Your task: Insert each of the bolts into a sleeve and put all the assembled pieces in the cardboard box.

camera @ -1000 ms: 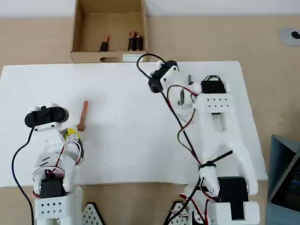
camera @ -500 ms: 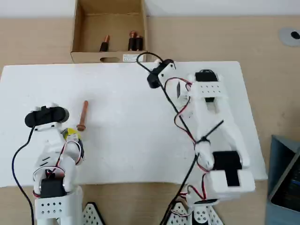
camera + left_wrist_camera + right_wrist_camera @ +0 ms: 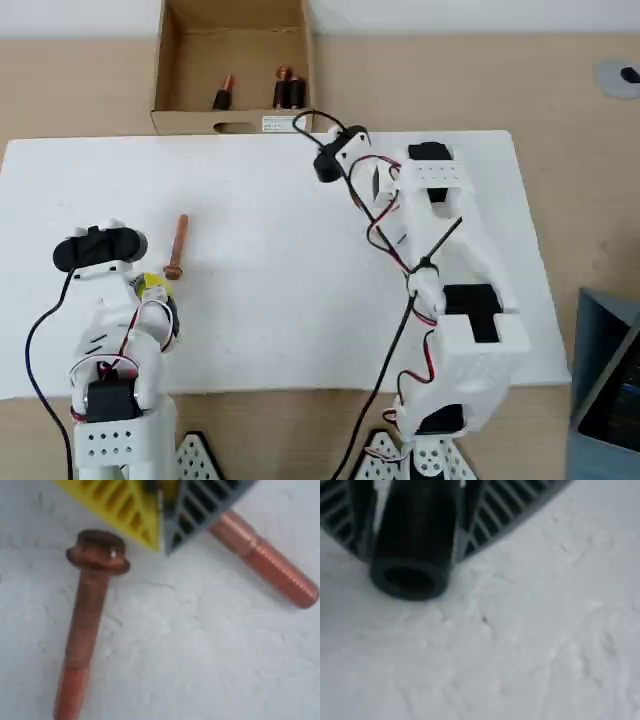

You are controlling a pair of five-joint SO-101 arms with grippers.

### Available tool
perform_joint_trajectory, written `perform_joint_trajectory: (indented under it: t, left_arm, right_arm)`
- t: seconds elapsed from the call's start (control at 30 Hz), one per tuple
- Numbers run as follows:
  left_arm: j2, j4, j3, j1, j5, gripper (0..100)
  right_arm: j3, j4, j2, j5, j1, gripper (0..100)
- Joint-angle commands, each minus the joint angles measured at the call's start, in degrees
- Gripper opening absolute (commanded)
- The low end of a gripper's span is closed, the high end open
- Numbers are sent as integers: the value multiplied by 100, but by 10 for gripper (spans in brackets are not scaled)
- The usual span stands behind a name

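Second bolt (image 3: pixel 265 562): head hidden behind the left gripper (image 3: pixel 161 542). That gripper's yellow and grey fingers are pressed together, gripping nothing. First bolt (image 3: pixel 87 625) lies just beside the fingertips, apart from them, its threaded end cut off at the frame edge. Right gripper (image 3: pixel 414 550) is clamped on a black sleeve (image 3: pixel 417 525), open end just above the white mat (image 3: pixel 545 630); the sleeve's upper part is cut off.

High view: the first bolt lies well apart from the cardboard box (image 3: pixel 165 70), out from its front wall. Three assembled pieces (image 3: pixel 223 93) lie inside the box. Label (image 3: pixel 280 122) on its front wall, print too small to read.
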Motion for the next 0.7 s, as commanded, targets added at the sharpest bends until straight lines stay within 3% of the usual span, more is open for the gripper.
perform_joint_trajectory:
  t: [0.0, 0.23, 0.37, 0.67]
  left_arm:
    - [-40, -62, 18, 0, -26, 2]
    - [-40, -62, 18, 0, -26, 2]
    - [-40, -62, 18, 0, -26, 2]
    - [-40, -62, 18, 0, -44, 2]
  right_arm:
    - [-242, -79, 163, 35, 154, 142]
    - [-242, -53, 382, 53, 145, 12]
    - [-295, 53, 321, 44, 127, 10]
    - [-1341, 1319, -497, 18, 119, 10]
